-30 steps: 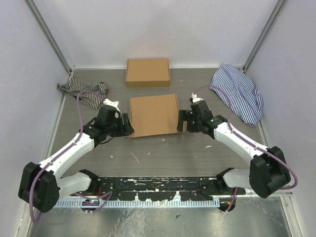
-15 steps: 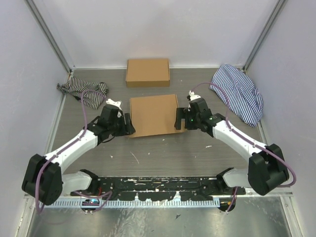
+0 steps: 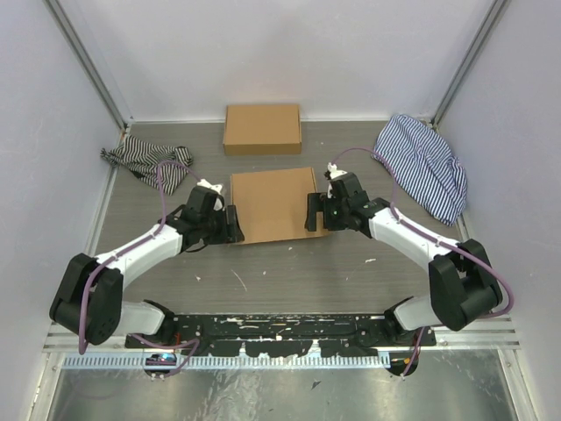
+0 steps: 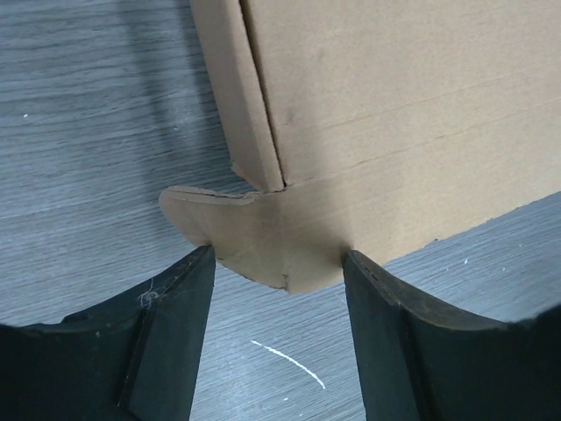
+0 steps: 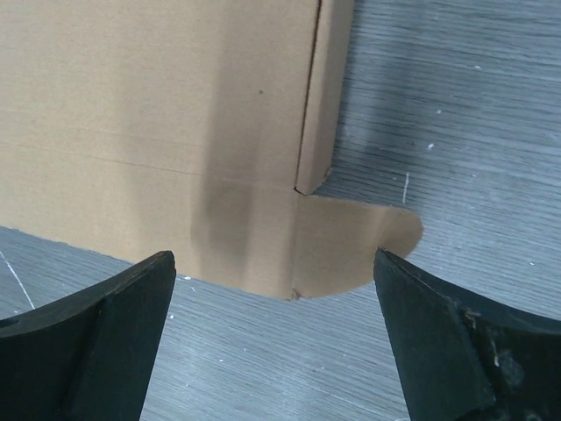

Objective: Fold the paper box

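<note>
The paper box (image 3: pixel 273 203) lies flat mid-table, plain brown with creases. My left gripper (image 3: pixel 233 224) is at its near left corner, open. In the left wrist view its gripper (image 4: pixel 276 263) straddles a rounded corner tab (image 4: pixel 263 237), with both fingertips (image 4: pixel 175 307) at the tab's edges. My right gripper (image 3: pixel 312 211) is open at the near right corner. In the right wrist view that gripper (image 5: pixel 273 263) stands wide. The box (image 5: pixel 158 132) and its rounded tab (image 5: pixel 355 241) lie just beyond the dark fingers (image 5: pixel 96 333), untouched.
A neat low brown box (image 3: pixel 262 128) sits at the back wall. A striped cloth (image 3: pixel 145 161) lies back left and a larger one (image 3: pixel 423 163) back right. White scuffs mark the grey tabletop (image 3: pixel 289 272) in front.
Both grippers have moved inward to the box's near corners, the left one rightward and the right one leftward. The box has not moved.
</note>
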Robot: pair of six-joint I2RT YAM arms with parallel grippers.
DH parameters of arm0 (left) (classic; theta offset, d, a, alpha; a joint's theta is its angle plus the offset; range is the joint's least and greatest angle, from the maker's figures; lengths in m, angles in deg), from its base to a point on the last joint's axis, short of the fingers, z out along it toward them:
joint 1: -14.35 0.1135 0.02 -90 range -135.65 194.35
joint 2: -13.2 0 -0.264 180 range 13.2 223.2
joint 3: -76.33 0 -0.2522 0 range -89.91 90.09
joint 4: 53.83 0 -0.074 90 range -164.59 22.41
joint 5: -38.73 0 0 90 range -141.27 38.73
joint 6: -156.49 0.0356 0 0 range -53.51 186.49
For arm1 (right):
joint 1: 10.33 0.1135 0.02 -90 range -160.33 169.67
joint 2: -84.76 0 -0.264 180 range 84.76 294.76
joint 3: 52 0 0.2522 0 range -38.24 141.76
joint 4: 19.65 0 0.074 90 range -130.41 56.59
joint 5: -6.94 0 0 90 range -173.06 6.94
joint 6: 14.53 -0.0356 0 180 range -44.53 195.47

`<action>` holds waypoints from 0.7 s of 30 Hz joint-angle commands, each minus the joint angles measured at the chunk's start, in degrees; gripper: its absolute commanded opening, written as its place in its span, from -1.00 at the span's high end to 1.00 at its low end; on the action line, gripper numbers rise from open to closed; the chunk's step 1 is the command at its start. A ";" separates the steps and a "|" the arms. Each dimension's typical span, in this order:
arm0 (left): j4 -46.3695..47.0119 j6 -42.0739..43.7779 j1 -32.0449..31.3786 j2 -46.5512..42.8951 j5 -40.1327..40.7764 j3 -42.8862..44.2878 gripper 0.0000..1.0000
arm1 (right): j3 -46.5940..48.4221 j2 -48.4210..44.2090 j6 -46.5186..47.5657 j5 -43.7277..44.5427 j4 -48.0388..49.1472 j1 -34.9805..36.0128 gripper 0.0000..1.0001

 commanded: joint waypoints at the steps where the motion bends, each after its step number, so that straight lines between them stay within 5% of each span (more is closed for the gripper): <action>1: 2.49 0.69 0.09 -0.98 -2.58 1.56 -0.33 | 1.79 -1.04 0.85 -2.11 3.09 0.71 -1.00; 8: 1.59 2.59 0.08 -5.44 1.19 1.60 -0.38 | 2.33 -2.95 1.34 2.44 2.84 1.21 -1.00; 21: 2.06 3.08 0.00 0.57 -2.98 3.02 -0.37 | 3.77 1.12 2.09 -0.75 2.64 1.46 -1.00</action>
